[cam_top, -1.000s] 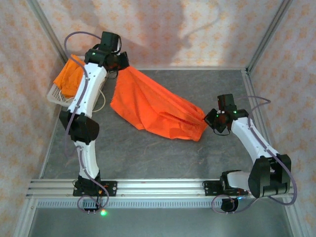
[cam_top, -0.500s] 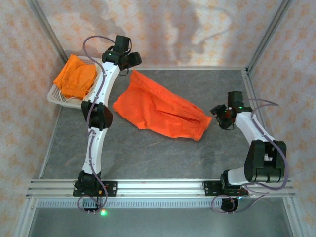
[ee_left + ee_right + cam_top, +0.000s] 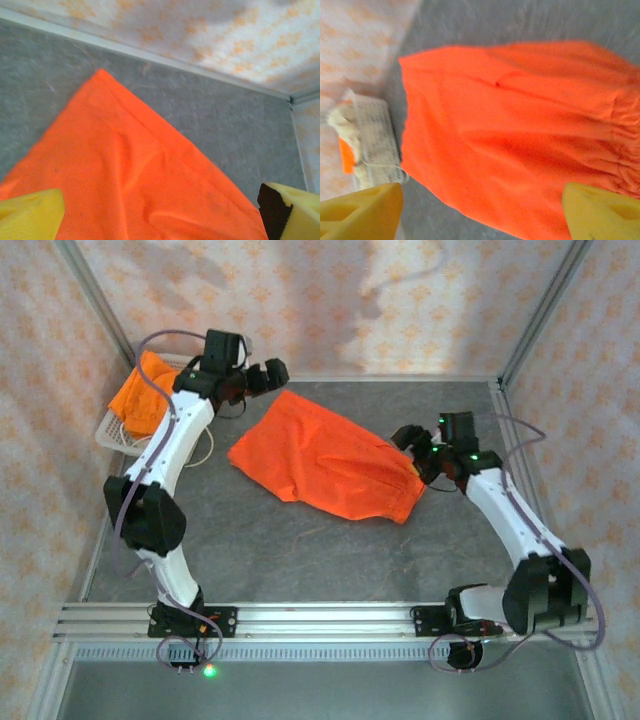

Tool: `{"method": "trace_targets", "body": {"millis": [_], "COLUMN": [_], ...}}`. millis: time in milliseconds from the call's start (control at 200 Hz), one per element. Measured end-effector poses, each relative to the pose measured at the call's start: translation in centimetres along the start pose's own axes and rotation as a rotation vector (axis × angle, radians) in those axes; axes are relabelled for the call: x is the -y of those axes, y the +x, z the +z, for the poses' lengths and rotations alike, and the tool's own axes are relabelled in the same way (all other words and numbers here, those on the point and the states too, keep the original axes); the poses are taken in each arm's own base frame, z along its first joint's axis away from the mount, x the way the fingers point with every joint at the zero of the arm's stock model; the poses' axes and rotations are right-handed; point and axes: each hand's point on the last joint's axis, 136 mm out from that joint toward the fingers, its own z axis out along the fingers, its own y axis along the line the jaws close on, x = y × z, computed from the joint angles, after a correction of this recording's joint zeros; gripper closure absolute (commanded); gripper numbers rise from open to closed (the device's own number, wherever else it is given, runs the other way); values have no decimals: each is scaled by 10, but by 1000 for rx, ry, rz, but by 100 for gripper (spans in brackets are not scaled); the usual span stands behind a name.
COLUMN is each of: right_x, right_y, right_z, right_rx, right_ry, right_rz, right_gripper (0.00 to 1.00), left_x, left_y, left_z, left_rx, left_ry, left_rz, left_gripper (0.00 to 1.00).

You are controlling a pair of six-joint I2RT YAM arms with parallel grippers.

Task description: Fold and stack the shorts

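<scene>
One pair of bright orange shorts (image 3: 330, 465) lies spread flat in the middle of the grey table, its gathered waistband at the right end. My left gripper (image 3: 268, 375) hovers open over the cloth's far left corner; the left wrist view has orange shorts (image 3: 140, 175) between its yellow fingertips (image 3: 30, 217). My right gripper (image 3: 414, 448) stands open well above the waistband, and the right wrist view looks along the shorts (image 3: 510, 130) between wide-apart fingertips (image 3: 600, 212). A second pair of orange shorts (image 3: 145, 390) sits bunched in the basket beside a cream cloth (image 3: 341, 122).
The white mesh basket (image 3: 112, 435) stands at the far left edge of the table, partly under my left arm. Patterned walls and metal frame posts close in the back and both sides. A rail runs along the near edge.
Both grippers have opened and let go of the orange shorts, which now lie flatter on the table. My left gripper stays over the far corner; my right one moved in over the waistband.
</scene>
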Motion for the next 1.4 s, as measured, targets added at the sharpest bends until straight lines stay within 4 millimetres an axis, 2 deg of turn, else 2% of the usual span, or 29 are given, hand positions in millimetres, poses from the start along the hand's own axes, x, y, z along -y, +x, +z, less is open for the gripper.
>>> {"method": "trace_targets", "body": {"millis": [80,175,275,380,415,515,596,686,791,931,1036,1136,1231,1271,1321,1401], "right_x": [17,39,51,60,64,79,90,96,91,82,74,47,5,-10,-24,-28], "right_y": [11,15,11,-1,-5,-15,-21,-25,-27,-28,-23,-13,9,20,37,60], "right_z": [28,54,68,74,75,78,81,86,90,89,82,60,33,25,17,17], "right_rx": [-80,-137,-159,-155,-151,-148,-154,-170,-192,-208,-222,-207,-195,-197,-211,-250], "right_ry": [62,140,186,206,212,236,252,262,252,228,212,158,67,31,-5,-15], "right_rz": [19,34,35,47,55,83,106,117,102,69,38,-34,-144,-184,-228,-261], "right_gripper": [18,18,19,19,19,19,18,17,15,12,10,10,10,10,10,10], "left_x": [-11,-44,-84,-112,-118,-115,-124,-134,-150,-158,-158,-153,-142,-136,-126,-104], "left_y": [24,66,118,157,162,152,155,152,154,170,193,228,255,253,240,209], "left_z": [20,64,101,123,126,126,127,119,103,84,63,33,3,-8,-22,-40], "left_rx": [-38,-126,-232,-306,-310,-261,-247,-207,-178,-168,-172,-191,-226,-217,-171,-102], "left_ry": [8,-33,-101,-153,-163,-138,-140,-133,-139,-147,-151,-159,-155,-145,-117,-70], "left_rz": [-12,-54,-109,-146,-150,-150,-170,-212,-260,-283,-293,-301,-298,-297,-292,-280], "left_gripper": [0,0,0,0,0,0,0,0,0,0,0,0,0,0,0,0]}}
